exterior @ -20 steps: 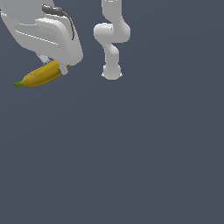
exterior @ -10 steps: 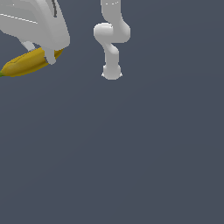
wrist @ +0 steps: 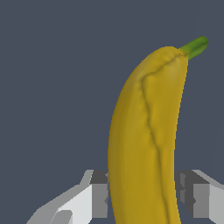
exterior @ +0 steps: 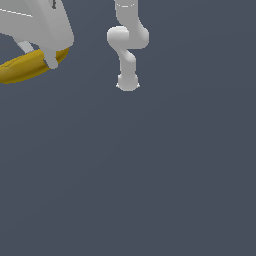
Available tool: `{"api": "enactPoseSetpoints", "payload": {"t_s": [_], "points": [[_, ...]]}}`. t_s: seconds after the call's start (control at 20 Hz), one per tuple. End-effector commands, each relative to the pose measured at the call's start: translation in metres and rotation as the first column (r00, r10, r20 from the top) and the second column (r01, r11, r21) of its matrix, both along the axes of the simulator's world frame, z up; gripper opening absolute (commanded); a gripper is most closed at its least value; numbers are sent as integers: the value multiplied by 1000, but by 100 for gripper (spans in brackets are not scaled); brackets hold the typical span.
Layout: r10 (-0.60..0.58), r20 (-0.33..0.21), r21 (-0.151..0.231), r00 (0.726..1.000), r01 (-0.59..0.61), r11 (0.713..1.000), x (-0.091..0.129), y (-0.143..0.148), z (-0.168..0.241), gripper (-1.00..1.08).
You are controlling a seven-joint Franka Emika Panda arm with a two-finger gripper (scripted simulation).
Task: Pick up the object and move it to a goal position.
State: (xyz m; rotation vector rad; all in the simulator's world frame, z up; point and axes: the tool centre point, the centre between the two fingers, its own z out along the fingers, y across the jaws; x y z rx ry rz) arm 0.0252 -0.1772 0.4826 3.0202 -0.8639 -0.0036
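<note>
Gripping the small curved yellow banana (exterior: 25, 66) between its two fingers (exterior: 50, 59), the white gripper (exterior: 39, 55) holds it aloft at the exterior view's upper left, above the dark grey floor (exterior: 150, 175).

The exterior camera looked down from a raised spot across a flat, plain grey-blue floor (exterior: 150, 175), facing the white jointed arm's base (exterior: 127, 82), which stood small in the upper middle of the frame. The white gripper (exterior: 42, 52) loomed large in the upper left corner, very near this lens and partly cut off. The wrist camera sat just behind the grey-and-white fingers (wrist: 94, 197), looking along the curved yellow banana with a green tip (wrist: 146, 144). Both views shared that banana (exterior: 25, 66), the gripper and the floor.
</note>
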Motion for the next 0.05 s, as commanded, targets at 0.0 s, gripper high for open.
{"api": "enactPoseSetpoints", "payload": {"t_s": [0.0], "points": [[0, 2, 0, 1000, 0, 1000, 0, 0, 2, -100]]}}
